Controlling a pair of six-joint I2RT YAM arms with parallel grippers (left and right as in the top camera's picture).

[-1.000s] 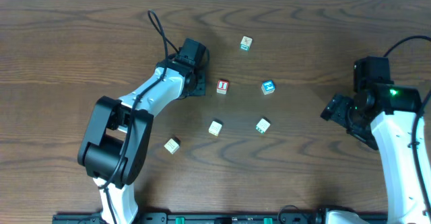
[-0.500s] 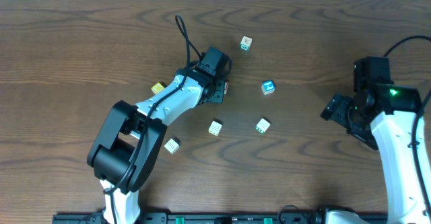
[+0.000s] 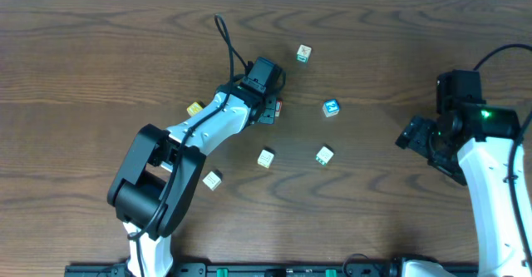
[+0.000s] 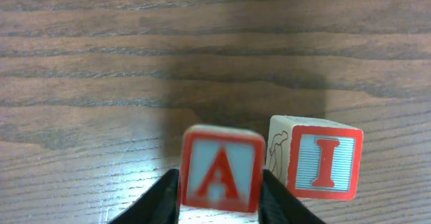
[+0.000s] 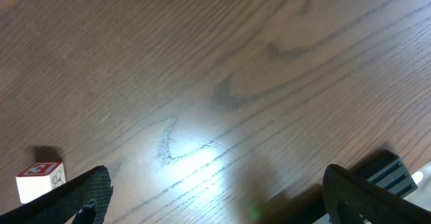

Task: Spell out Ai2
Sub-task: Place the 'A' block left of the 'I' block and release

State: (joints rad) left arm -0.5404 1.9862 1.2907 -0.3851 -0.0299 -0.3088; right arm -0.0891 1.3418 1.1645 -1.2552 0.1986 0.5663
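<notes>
We see the left fingers (image 4: 163, 198) pinching the A (image 4: 221, 177), its red letter facing the wrist camera. The I (image 4: 323, 158) stands on the desk (image 4: 101, 83) just beside it, to its right in that view, with one finger between the two. From overhead, the blue 2 (image 3: 331, 107) lies on the desk farther to the right, apart from both. The right fingers (image 5: 357, 190) are spread wide above the desk, well away from all three letters.

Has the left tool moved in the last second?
Yes. The left tool, shut on the A cube, has moved right, toward the fixed blue 2 cube, and now hides most of the I cube.
</notes>
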